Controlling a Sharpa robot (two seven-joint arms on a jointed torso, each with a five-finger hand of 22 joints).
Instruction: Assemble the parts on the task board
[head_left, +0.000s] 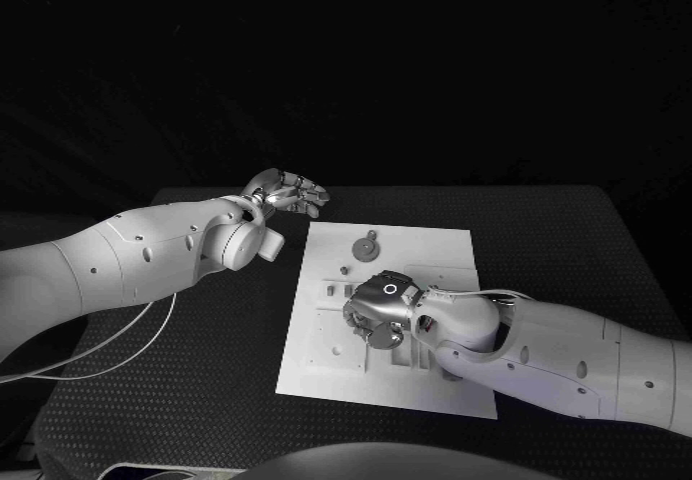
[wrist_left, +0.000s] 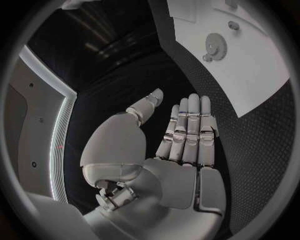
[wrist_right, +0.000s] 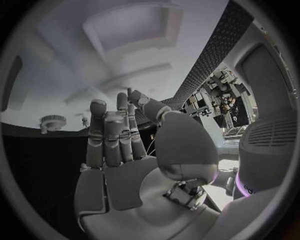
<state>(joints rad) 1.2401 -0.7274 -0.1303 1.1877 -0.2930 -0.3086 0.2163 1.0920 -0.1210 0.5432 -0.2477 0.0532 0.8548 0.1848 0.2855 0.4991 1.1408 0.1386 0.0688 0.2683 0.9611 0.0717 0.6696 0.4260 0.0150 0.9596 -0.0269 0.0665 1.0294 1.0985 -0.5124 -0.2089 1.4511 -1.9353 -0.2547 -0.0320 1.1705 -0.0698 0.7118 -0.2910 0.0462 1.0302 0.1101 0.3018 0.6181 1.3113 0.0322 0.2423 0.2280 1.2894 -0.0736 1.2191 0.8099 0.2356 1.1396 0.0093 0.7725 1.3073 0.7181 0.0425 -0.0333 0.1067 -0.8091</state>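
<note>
Silver right hand (head_left: 382, 305), fingers curled and pinching a small part, hides task board (head_left: 433, 250) centre; left hand (head_left: 286, 192) open.

right hand (head_left: 381, 308) over task board (head_left: 433, 245) middle

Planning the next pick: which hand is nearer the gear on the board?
Left. The left hand hovers off the board's far-left corner, near the gear; the right hand is over mid-board.

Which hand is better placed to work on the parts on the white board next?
Probably the right hand: it is over the middle of the task board, among the small parts. The left hand is open above the black table, off the board's far left corner.
</note>
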